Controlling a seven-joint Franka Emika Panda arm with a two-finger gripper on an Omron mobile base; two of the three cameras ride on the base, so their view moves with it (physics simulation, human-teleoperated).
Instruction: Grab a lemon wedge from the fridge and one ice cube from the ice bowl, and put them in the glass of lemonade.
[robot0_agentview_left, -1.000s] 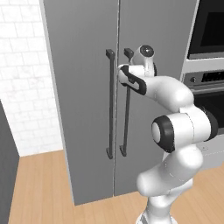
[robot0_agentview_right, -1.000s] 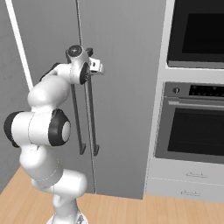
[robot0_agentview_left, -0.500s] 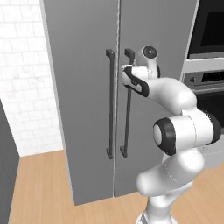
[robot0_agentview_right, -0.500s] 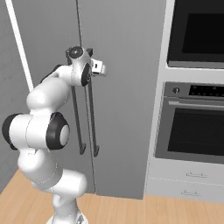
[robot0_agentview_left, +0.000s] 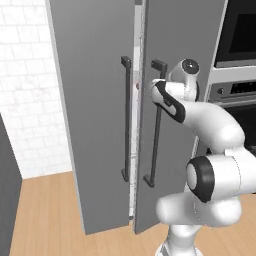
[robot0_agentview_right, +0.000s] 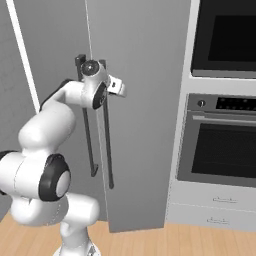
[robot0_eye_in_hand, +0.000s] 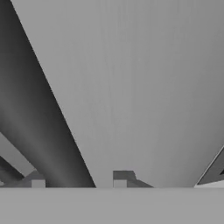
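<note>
Left base view | tall brushed-grey two-door fridge (robot0_agentview_left: 95, 125) standing ajar over wooden floor (robot0_agentview_left: 50, 215) | gripper (robot0_eye_in_hand: 78, 179) fingers sitting apart, straddling dark bar handle (robot0_agentview_left: 156, 125)

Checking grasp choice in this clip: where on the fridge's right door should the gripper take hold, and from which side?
On the right door's handle, a long vertical bar standing off the fridge. Approach from the front near its upper end, one finger on each side of the bar. The gripper already straddles it there.

Brushed-grey fridge (robot0_agentview_left: 95, 125), dark bar handles (robot0_agentview_left: 125, 120), perhaps white inside, black-fronted oven (robot0_agentview_right: 222, 150).
</note>
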